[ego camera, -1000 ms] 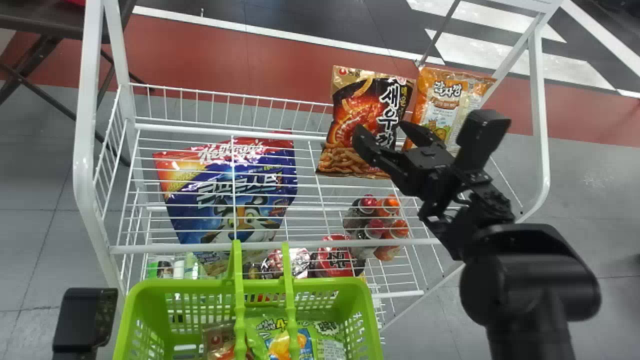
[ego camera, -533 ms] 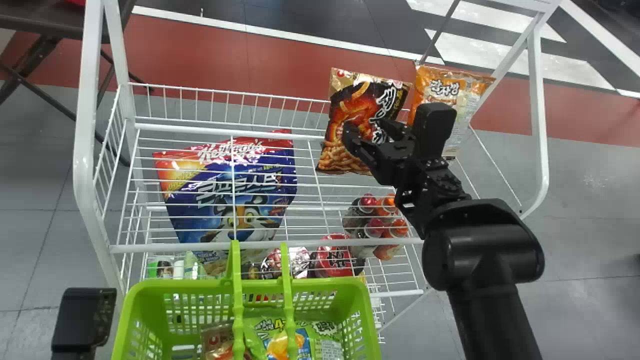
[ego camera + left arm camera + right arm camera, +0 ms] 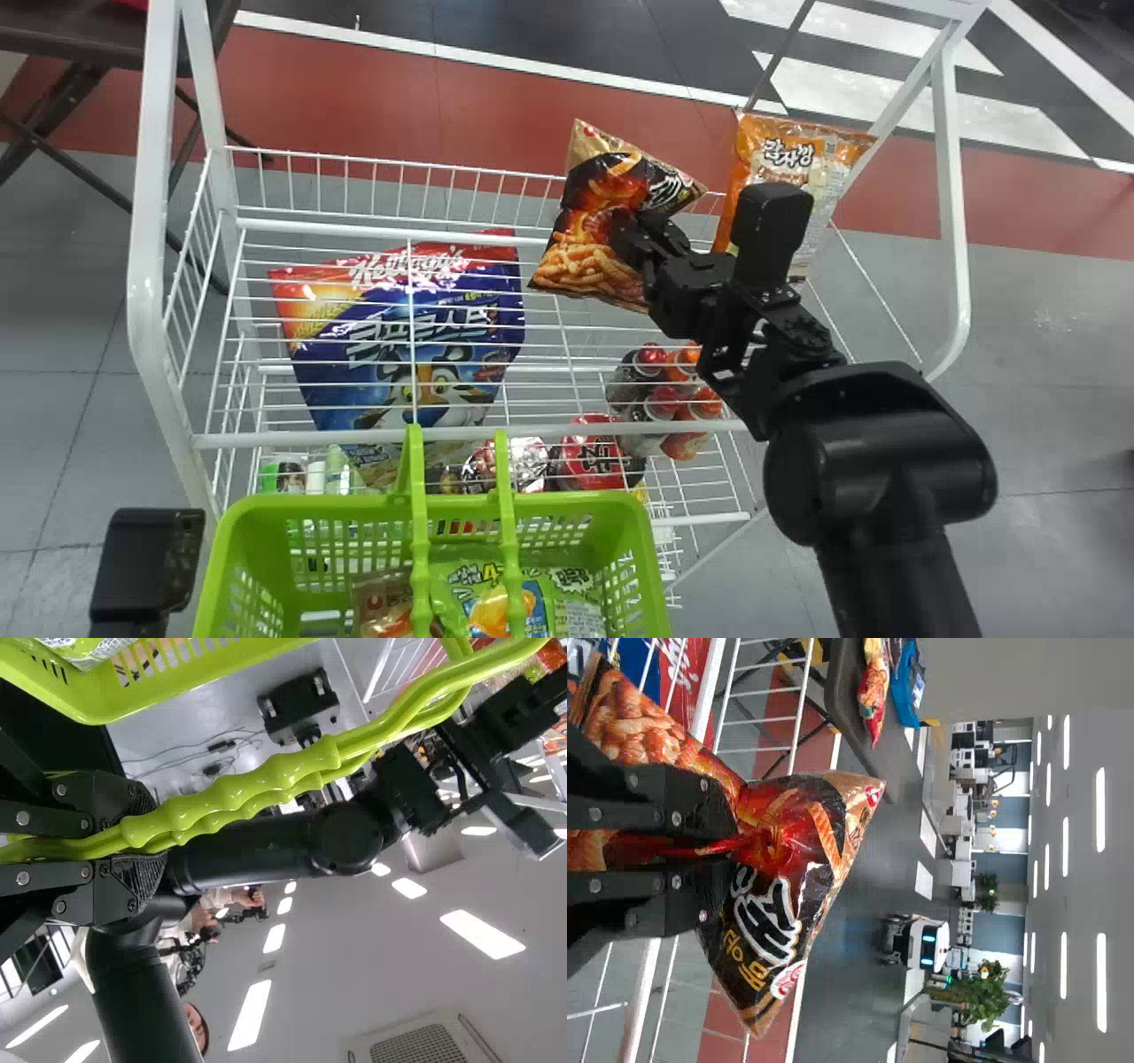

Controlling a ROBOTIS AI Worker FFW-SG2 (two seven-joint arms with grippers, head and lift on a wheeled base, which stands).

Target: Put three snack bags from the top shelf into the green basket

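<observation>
On the right part of the top shelf, my right gripper [image 3: 640, 241] grips a black and red snack bag [image 3: 589, 264] by its middle. In the right wrist view the fingers of the right gripper [image 3: 713, 849] pinch the bag [image 3: 824, 837], which is creased between them. An orange snack bag [image 3: 780, 164] stands just right of it. The green basket [image 3: 654, 540] is at the front, with a green snack bag [image 3: 576, 589] and a brown one [image 3: 379, 602] inside. In the left wrist view my left gripper [image 3: 115, 846] is closed around the basket's green handles [image 3: 292, 771].
A large blue and red cereal bag [image 3: 399, 346] lies on the shelf's left half. White frame posts [image 3: 151, 266] rise at both sides of the rack. Bottles [image 3: 660, 403] and red-lidded cups [image 3: 598, 456] stand on a lower level.
My right gripper moved left to the black and red bag and shut on it. The bag has crumpled, tilted and shifted slightly left. The basket has barely moved.
</observation>
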